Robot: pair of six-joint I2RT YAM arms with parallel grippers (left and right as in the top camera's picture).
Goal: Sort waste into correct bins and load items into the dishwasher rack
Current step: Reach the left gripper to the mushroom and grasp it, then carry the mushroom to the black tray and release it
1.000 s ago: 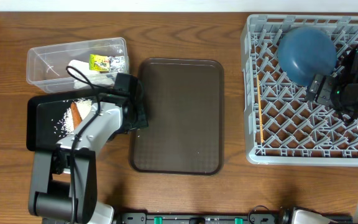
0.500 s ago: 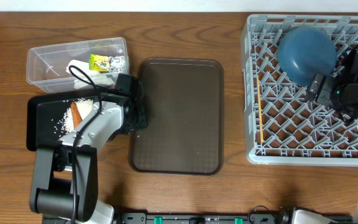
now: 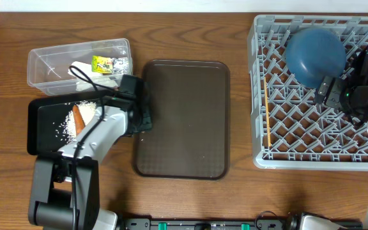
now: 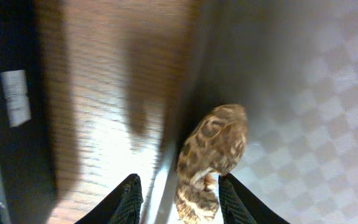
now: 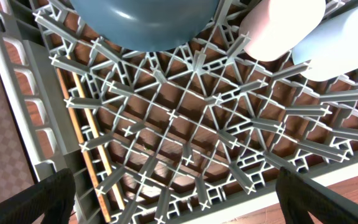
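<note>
A small brown food bit (image 4: 213, 152) sits between the fingers of my left gripper (image 4: 180, 200), which is closing on it at the left rim of the brown tray (image 3: 184, 153). From overhead, that gripper (image 3: 142, 120) is beside the black tray (image 3: 43, 144), which holds an orange stick (image 3: 80, 116) and rice grains (image 3: 62, 128). The clear tub (image 3: 43, 61) contains white tissue (image 3: 85, 69) and a foil wrapper (image 3: 110, 64). My right gripper (image 5: 185, 199) hangs open over the grey rack (image 3: 312, 161). In the rack are the dark blue bowl (image 3: 316, 55), chopsticks (image 5: 89, 149), a pink cup (image 5: 281, 25) and a light blue cup (image 5: 347, 43).
The brown tray lies between the bins and the rack, nothing on it besides a few specks. Bare wooden table (image 3: 190, 38) runs along the far side and the front edge.
My left jaws have closed in on the brown food bit, and that gripper has hardly moved. The right arm has stayed still.
</note>
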